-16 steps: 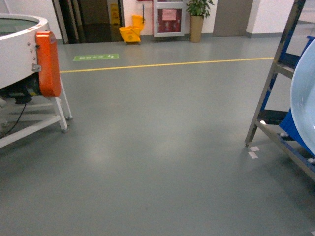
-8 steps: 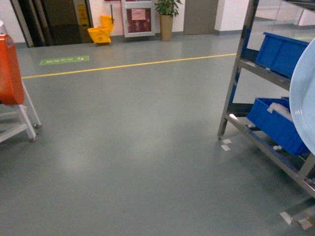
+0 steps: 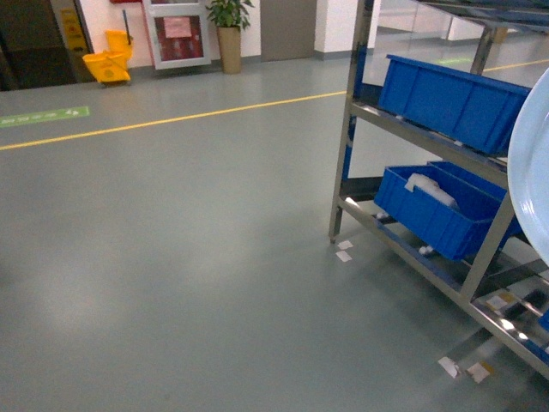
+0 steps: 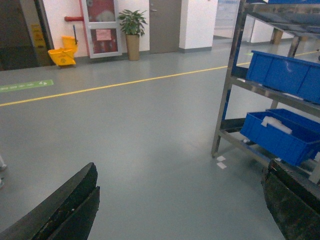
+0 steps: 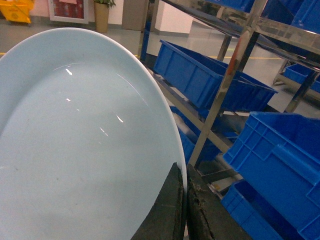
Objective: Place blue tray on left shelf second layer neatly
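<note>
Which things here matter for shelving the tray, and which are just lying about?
For the job: tray, held at its rim by the right pincer; shelf.

Lying about: blue crates, mop bucket, potted plant, floor tape scraps.

Blue tray (image 3: pixel 533 163) cut off by head view's right edge, only a sliver shows. Right shelf top tiers out of frame. White item in lower crate (image 3: pixel 429 189) unidentifiable.
</note>
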Motion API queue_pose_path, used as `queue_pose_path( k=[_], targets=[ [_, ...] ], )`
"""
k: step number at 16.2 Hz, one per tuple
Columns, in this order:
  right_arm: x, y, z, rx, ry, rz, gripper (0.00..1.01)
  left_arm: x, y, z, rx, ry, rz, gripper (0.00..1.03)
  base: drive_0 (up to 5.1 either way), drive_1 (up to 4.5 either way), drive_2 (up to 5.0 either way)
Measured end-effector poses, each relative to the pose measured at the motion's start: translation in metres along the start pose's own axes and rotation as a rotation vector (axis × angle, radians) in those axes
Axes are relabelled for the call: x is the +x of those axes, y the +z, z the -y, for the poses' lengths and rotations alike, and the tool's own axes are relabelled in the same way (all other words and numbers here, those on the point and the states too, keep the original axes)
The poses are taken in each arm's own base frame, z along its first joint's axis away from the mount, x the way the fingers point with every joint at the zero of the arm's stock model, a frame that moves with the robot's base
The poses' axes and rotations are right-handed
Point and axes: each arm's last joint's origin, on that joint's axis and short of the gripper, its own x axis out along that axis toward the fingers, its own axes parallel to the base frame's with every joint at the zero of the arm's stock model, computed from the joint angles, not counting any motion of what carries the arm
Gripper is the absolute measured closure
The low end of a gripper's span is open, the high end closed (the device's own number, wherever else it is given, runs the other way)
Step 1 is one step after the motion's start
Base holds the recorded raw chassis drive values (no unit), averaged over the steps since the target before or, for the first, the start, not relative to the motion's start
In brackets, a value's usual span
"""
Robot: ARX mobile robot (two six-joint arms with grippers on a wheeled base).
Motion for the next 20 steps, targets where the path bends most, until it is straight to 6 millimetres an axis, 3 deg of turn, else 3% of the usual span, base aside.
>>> queue_pose_path(
  k=[20],
  targets=[
    [0.0000, 0.0000, 0.0000, 0.000, 0.001, 0.001, 0.99, 0.0000, 0.0001, 0.0000, 0.000, 0.000, 0.001, 0.05, -1.7, 0.21, -3.7]
  ],
)
